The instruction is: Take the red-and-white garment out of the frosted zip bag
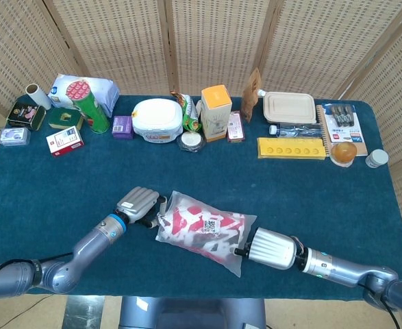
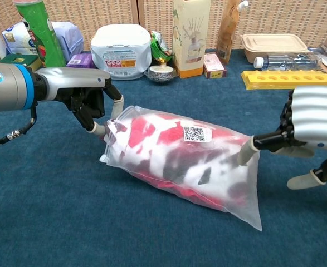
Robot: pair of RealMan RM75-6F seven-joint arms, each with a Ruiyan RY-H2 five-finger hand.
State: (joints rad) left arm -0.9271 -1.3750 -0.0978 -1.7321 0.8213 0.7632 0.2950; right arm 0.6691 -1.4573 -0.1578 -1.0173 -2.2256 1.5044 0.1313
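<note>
The frosted zip bag (image 1: 204, 231) (image 2: 192, 164) lies in the middle of the blue table with the red-and-white garment (image 2: 152, 130) inside it; a QR label is on top. My left hand (image 1: 137, 203) (image 2: 88, 102) is at the bag's left end, its fingers curled down and pinching the bag's edge there. At the bag's right end is my right hand (image 1: 268, 248) (image 2: 311, 125). One of its fingertips (image 2: 245, 152) touches the bag's right edge, while the thumb hangs apart to the right and grips nothing.
A row of things lines the back of the table: a green can (image 1: 91, 107), a white tub (image 1: 157, 119), an orange-topped carton (image 1: 216, 112), a yellow tray (image 1: 291, 148) and a lidded box (image 1: 290, 107). The table's front edge runs close in front of the bag.
</note>
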